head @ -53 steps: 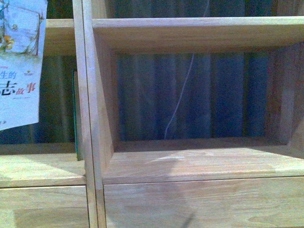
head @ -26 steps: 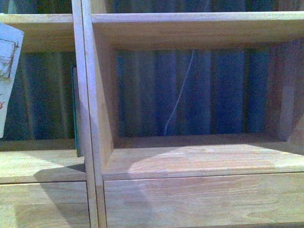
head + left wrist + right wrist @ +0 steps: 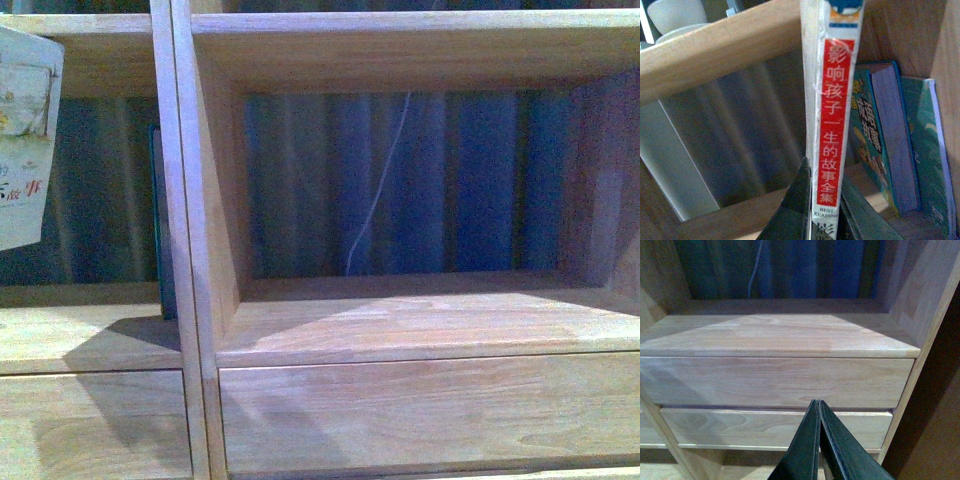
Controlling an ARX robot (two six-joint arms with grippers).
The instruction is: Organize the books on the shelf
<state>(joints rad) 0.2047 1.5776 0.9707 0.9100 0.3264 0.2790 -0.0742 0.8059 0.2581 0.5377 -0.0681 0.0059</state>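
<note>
Left jaws (image 3: pixel 824 195): pinching the thin paperback (image 3: pixel 832 115) by its white spine, one jaw on each side, close to the end of the red patch.
Right jaws (image 3: pixel 818 407): pressed together, holding nothing, hanging in front of the drawer fronts (image 3: pixel 775 380).
Same thin paperback (image 3: pixel 25 150): from the front, only a bit of the cover showing at the upper left of the frame, up in the air before the left compartment, not resting on any board.
Shelf (image 3: pixel 400 335): pale wood, drawer band along the bottom of the frame, big right compartment with nothing seen inside.
Dark green book (image 3: pixel 160 235): standing up in the left compartment, left of the middle of the frame, touching the wooden divider.
Other books (image 3: pixel 890 150): seen from the left wrist, leaning on a wooden side wall, just beside the held paperback.
Far back: blue curtain (image 3: pixel 460 180) and a thin white cord (image 3: pixel 372 210) behind the open back.
Done so far: some books already in the shelf; paperback held up close to them.
Left to do: probably slide the paperback in next to the other books, stand it up, then let go.
</note>
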